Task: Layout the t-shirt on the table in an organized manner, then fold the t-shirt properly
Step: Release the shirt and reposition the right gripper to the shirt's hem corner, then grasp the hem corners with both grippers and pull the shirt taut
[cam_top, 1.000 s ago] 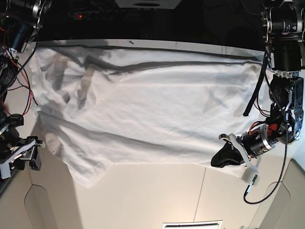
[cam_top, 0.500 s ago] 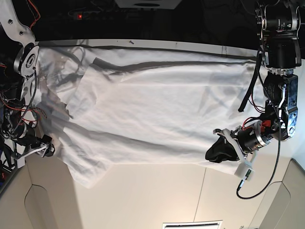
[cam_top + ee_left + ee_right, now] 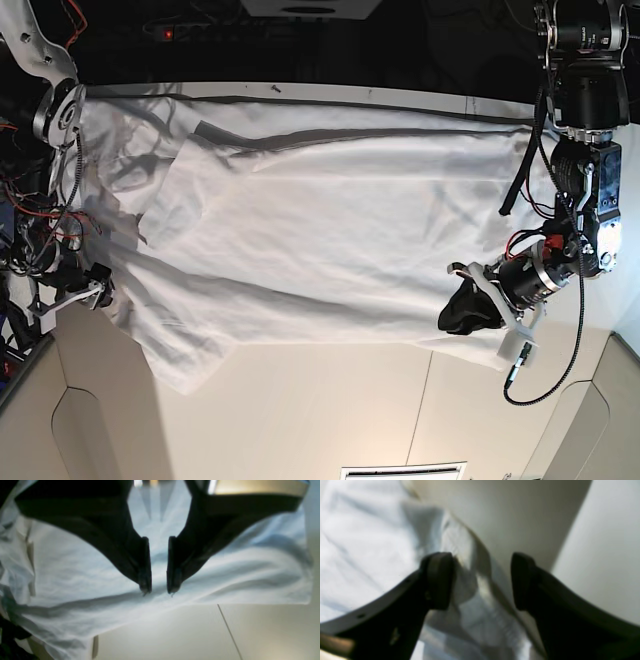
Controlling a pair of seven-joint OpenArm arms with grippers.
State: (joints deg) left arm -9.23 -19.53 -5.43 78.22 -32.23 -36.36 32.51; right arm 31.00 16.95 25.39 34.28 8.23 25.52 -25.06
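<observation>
We see the t-shirt (image 3: 310,250) spread across the upper and middle part of the base view, lying on the table (image 3: 330,410); it is plain white, thin and wrinkled, with grey creases and a folded flap at upper left. Its lower left corner sags toward the bottom. At right, the left gripper (image 3: 158,590) hovers over the hem, its fingers slightly parted, grasping nothing. At left, the right gripper (image 3: 481,580) is spread wide around a bunched fabric edge.

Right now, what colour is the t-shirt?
Plain white t-shirt, clearest in the base view.
</observation>
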